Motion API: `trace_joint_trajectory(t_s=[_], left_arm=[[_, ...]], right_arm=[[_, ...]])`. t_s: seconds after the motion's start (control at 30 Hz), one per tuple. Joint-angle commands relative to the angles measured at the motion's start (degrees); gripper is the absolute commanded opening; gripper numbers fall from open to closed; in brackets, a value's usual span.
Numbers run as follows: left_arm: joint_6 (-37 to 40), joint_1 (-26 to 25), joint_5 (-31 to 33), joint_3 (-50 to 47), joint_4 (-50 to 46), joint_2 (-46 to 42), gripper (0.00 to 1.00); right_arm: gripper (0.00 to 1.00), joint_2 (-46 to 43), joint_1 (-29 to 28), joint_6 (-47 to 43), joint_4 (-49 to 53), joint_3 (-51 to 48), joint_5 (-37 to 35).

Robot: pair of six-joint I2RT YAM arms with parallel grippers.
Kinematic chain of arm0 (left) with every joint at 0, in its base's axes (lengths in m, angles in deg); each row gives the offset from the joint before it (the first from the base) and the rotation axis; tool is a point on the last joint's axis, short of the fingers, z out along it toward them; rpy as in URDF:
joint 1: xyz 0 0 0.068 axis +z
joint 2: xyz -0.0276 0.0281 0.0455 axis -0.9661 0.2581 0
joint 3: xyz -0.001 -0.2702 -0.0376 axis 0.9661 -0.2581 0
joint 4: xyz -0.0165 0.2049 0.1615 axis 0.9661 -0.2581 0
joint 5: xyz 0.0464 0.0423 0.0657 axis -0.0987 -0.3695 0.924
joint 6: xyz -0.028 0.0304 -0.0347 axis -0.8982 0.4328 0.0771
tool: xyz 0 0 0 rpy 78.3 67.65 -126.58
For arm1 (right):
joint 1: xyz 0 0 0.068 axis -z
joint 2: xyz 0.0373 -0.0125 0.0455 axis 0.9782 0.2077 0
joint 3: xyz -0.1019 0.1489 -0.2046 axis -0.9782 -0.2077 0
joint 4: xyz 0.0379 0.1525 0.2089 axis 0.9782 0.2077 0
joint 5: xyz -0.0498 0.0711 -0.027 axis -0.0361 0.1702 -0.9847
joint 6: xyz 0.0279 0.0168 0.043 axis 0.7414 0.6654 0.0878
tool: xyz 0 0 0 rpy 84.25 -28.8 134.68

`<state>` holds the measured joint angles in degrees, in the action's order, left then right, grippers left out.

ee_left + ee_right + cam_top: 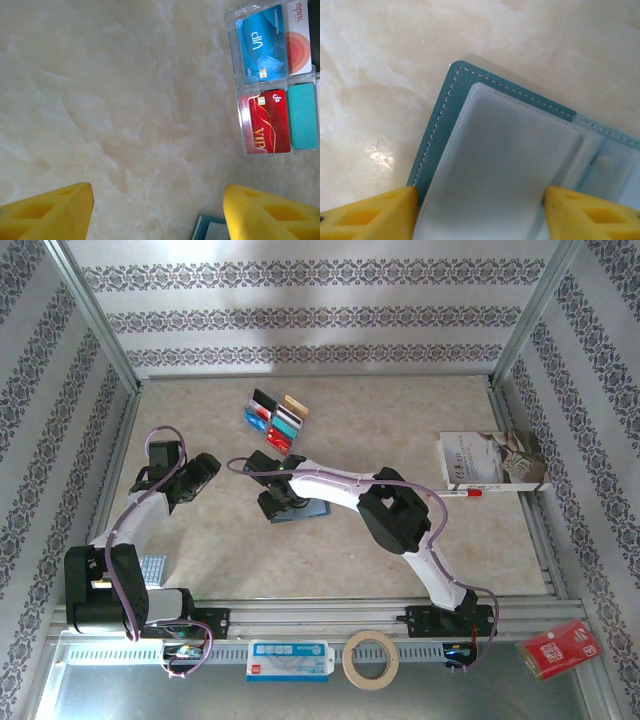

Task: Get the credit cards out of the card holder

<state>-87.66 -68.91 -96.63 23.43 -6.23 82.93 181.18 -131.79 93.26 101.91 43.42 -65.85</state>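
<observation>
Card holder (pixel 434 145): slate-blue, white dashed stitching, whitish int. Blue card (pixel 262 42); red card (pixel 267 122) w/ gold swirls; teal card (pixel 302 115). Table (pixel 125 100): cream, marbled. Walls (pixel 300 315): grey-white floral stripes.

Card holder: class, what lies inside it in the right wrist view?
Inside the card holder lies a frosted white pocket, no card showing through. The open right gripper covers its near corners, hiding what sits there.
</observation>
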Motion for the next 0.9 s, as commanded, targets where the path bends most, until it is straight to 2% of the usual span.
trace_joint_trajectory(t_s=[0.0, 0.3, 0.4, 0.6, 0.87], left_arm=[[-0.72, 0.90, -1.58, -0.83, 2.62, 0.36, 0.70], [-1.43, 1.08, -3.33, -0.43, 2.82, 1.17, 0.70], [-1.17, 1.04, -3.60, -0.30, 2.46, 1.19, 0.70], [-0.80, 1.08, -3.95, -0.04, 1.95, 1.13, 0.70], [-0.57, 1.08, -4.40, 0.01, 1.88, 1.33, 0.70]], right_arm=[[0.59, 1.42, 0.34, -0.25, 1.66, -2.14, 1.84], [0.43, -2.01, 4.01, 2.93, -6.47, -8.51, 13.09], [0.43, -2.64, 4.73, 3.28, -7.85, -9.24, 15.49], [0.48, -3.43, 4.91, 2.60, -8.31, -9.14, 15.62], [0.45, -3.43, 5.46, 2.59, -8.70, -10.05, 15.71]])
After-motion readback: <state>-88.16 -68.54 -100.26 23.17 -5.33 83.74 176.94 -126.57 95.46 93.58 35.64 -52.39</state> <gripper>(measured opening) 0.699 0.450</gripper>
